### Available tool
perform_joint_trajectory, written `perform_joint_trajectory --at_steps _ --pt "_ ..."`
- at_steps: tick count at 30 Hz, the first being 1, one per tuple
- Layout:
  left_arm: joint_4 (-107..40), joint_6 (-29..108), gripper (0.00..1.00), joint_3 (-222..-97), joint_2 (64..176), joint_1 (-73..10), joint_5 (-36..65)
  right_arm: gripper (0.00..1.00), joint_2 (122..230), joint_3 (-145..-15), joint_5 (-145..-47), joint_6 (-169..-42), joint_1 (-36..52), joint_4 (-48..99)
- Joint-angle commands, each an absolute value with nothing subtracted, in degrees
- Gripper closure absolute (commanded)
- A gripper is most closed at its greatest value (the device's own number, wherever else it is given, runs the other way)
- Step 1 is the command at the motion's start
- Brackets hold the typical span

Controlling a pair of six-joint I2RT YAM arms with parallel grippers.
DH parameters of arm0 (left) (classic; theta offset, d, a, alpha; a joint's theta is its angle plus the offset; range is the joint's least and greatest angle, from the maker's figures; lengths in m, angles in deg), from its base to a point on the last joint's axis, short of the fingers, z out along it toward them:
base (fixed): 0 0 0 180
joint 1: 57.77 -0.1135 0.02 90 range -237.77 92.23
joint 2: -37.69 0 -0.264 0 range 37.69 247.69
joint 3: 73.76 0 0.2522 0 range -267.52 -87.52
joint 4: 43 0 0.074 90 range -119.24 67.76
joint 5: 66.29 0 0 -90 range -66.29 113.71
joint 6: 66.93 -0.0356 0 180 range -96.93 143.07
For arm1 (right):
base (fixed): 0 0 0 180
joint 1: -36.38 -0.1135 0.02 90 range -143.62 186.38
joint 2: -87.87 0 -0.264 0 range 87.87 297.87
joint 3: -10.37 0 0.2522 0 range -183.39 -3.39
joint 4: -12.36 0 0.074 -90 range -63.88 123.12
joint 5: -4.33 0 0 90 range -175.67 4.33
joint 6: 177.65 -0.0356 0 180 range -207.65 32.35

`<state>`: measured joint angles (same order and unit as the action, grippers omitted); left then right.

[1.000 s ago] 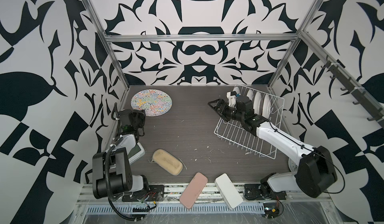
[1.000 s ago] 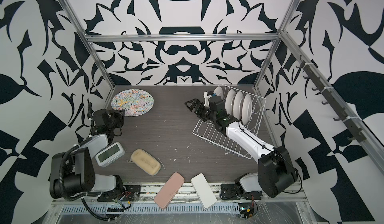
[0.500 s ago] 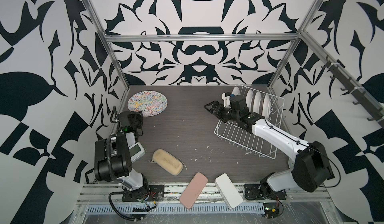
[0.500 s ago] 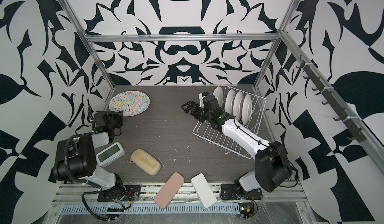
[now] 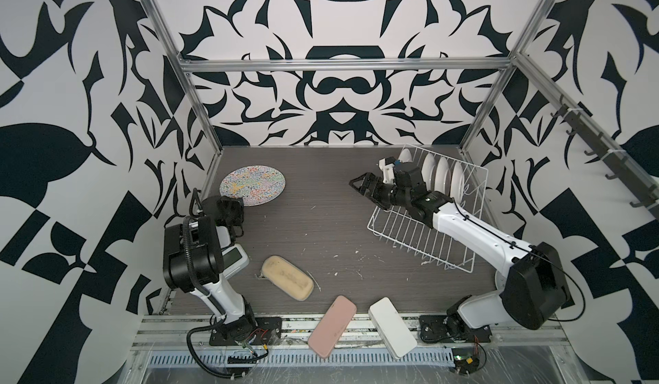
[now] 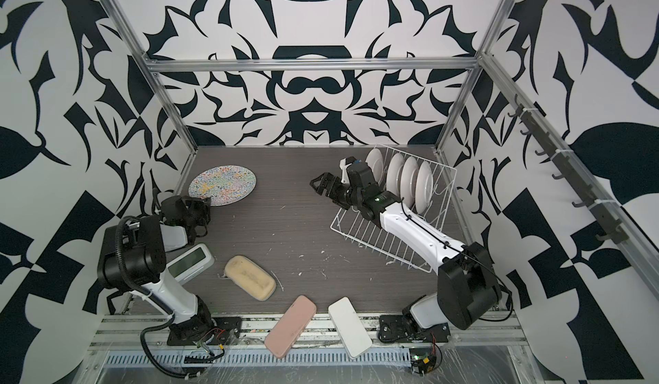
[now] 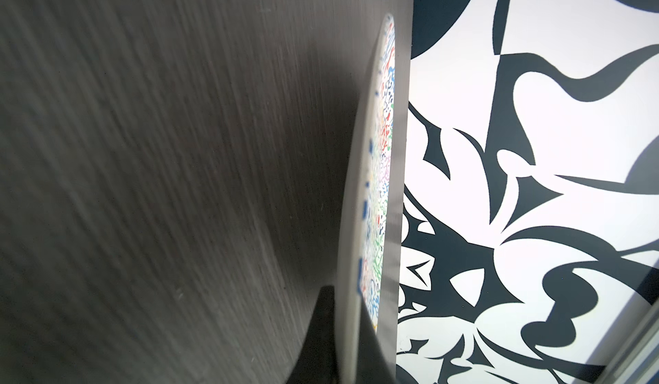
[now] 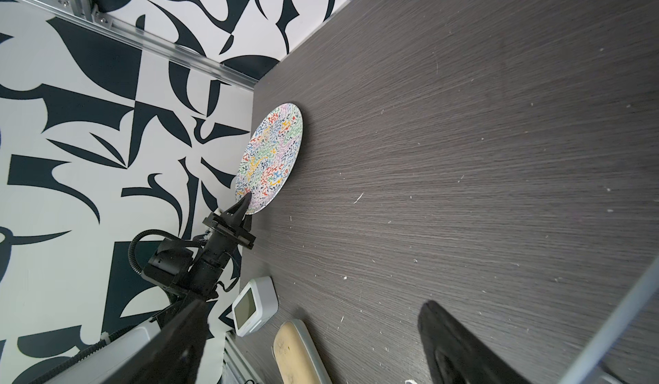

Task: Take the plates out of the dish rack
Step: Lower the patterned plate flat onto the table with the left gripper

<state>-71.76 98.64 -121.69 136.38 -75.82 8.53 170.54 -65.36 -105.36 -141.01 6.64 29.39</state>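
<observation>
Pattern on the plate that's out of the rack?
Dense multicolour squiggles on white cover the plate; the right wrist view shows it best.

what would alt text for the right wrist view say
The left gripper pinches the rim of a multicolour squiggle plate held just above a dark wood-grain table beside a black-and-white patterned wall. A small white screened device and a beige pad sit closer, with the open right gripper in the foreground.

Tally: ten things, four kinds.
One multicolour squiggle-printed round ceramic plate [image 5: 252, 185], four white-backed round ceramic plates [image 6: 424, 186]; one white wire dish rack [image 5: 417, 236]; one beige oblong pad [image 5: 287, 282], one pink oblong pad [image 5: 332, 326], one white oblong pad [image 5: 392, 327]; one small white box with a grey screen [image 6: 190, 260].
</observation>
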Motion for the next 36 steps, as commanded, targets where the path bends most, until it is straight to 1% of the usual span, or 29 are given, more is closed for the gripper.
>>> perform_joint_trajectory --at_steps 1,9,12,16,20,21,24,28,31,34,36 --pt "-76.3 99.0 1.00 -123.3 136.8 -76.5 6.8 0.05 169.2 -67.4 -105.6 -139.8 6.3 29.0" --pt "-76.1 99.0 1.00 -122.9 137.1 -76.9 6.3 0.05 168.8 -66.9 -105.6 -139.6 6.3 29.1" --pt "-75.9 99.0 0.96 -122.9 137.4 -76.9 6.0 0.05 168.9 -66.8 -105.7 -139.5 6.3 29.2" --pt "-75.8 99.1 0.94 -122.8 137.6 -76.9 6.0 0.05 169.0 -66.6 -105.9 -139.5 6.3 29.2" --pt "-75.6 99.0 0.88 -122.7 137.7 -76.9 6.0 0.05 168.9 -66.6 -105.8 -139.4 6.3 29.2" --pt "-75.4 98.9 0.86 -122.7 137.7 -76.9 6.0 0.05 169.0 -66.6 -105.9 -139.4 6.3 29.2" --pt "-74.3 98.4 0.74 -122.8 137.4 -76.9 6.0 0.05 169.2 -66.9 -106.0 -139.4 6.3 29.1" --pt "-72.9 98.0 0.51 -122.9 137.1 -76.9 5.9 0.05 169.3 -67.3 -106.1 -139.3 6.3 29.1" --pt "-71.9 97.9 0.38 -122.9 137.0 -76.9 6.3 0.05 169.2 -67.3 -105.7 -139.2 6.3 29.4" --pt "-70.3 97.9 0.29 -123.2 137.1 -76.9 6.6 0.05 168.9 -67.1 -105.4 -139.2 6.3 29.5" --pt "-69.3 97.8 0.25 -123.7 137.1 -76.9 6.5 0.05 168.7 -67.0 -105.3 -139.0 6.3 29.7"
